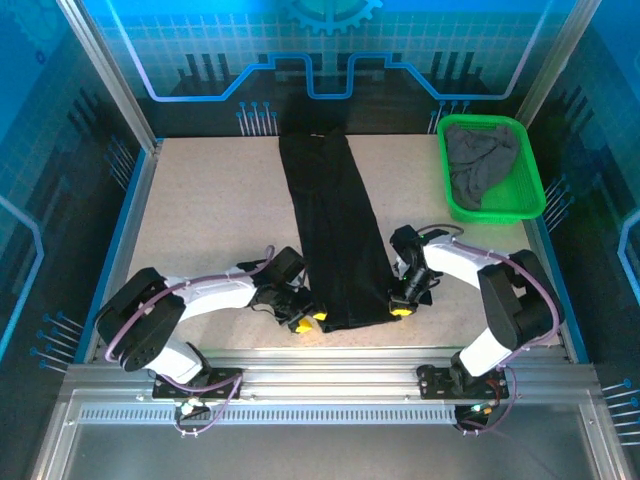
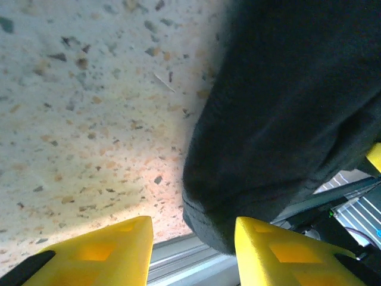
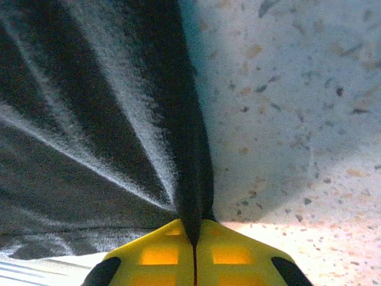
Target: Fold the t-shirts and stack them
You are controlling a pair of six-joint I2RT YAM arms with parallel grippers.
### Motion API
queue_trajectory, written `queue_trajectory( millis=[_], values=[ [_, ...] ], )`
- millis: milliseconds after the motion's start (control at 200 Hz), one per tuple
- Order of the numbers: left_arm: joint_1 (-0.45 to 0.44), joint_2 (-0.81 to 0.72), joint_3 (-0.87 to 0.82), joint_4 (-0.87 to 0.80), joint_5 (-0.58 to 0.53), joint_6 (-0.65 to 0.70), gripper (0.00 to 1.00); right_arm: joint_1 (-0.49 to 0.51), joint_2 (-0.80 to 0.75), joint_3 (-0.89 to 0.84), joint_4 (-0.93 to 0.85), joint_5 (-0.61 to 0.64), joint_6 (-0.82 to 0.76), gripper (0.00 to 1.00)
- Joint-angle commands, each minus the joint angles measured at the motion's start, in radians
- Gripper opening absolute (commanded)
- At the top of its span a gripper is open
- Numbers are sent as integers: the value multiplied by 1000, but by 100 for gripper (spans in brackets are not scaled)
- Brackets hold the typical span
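Right end effector (image 3: 194,231) clenched on black t-shirt (image 1: 335,235), near-right corner | left end effector (image 2: 191,220) released, astride near-left corner | strip runs lengthwise toward tabletop (image 1: 200,220) far edge

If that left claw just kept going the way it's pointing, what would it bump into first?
Most likely the black t-shirt: its near corner lies just ahead of the open left gripper, reaching in between the jaws. Depth is unclear, so it may already touch.
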Motion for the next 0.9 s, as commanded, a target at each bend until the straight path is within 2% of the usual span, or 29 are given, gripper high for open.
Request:
queue_trajectory(
  millis=[0,310,355,450,520,640,895],
  values=[
    [-15,28,11,3,-24,-21,42,15,-47,-23,-23,-16,41,4],
    [-45,103,39,90,-38,-59,37,26,-88,-30,-25,-59,65,0],
    [-51,112,41,100,-43,-65,33,29,-90,-29,-21,-71,64,0],
    [-60,99,37,74,-84,-82,13,35,-92,-23,-26,-85,65,0],
    [-60,53,13,26,-130,-95,0,39,-97,-19,-29,-97,64,0],
    [-57,-80,-51,-77,-200,-108,0,61,-101,-5,-45,-126,70,0],
    [-44,-394,-163,-264,-245,-170,0,148,-104,29,-39,-237,173,0]
  ],
)
